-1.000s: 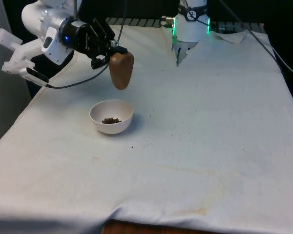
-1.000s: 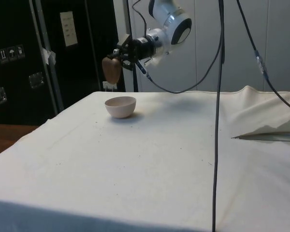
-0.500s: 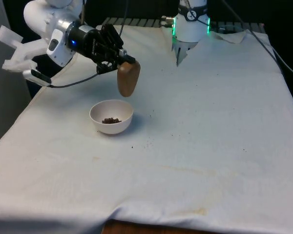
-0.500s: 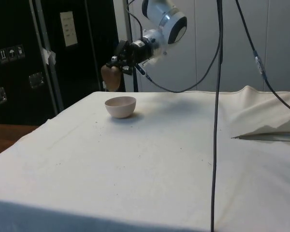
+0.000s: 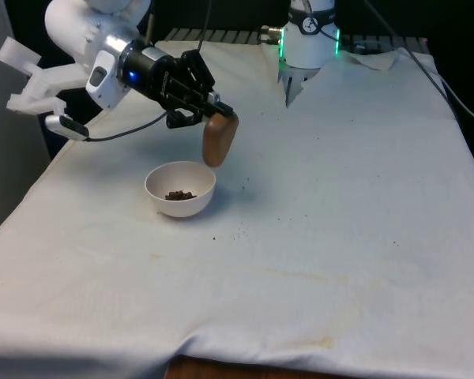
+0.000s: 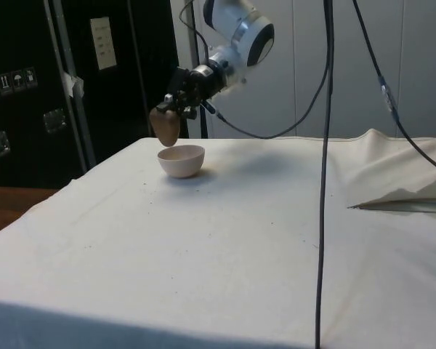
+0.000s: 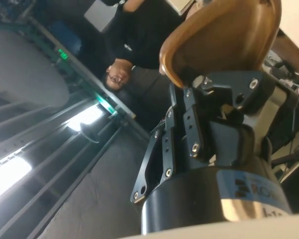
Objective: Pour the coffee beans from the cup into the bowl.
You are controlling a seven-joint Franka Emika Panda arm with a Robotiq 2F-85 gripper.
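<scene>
On the white cloth [image 5: 340, 197], your gripper [image 5: 209, 110], clamped on the inverted brown cup [image 5: 219, 140], has swung off the bowl [image 5: 180, 189], beans [image 5: 179, 194] already inside, so pouring looks finished.

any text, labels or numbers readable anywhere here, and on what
"RO": start of a cut-off word on the gripper body in the wrist view; the rest can't be read.
White sheet on the dark cabinet: print too small to read.
Small symbol stickers on the cabinet: too small to read.
Cup and bowl: no text.
</scene>
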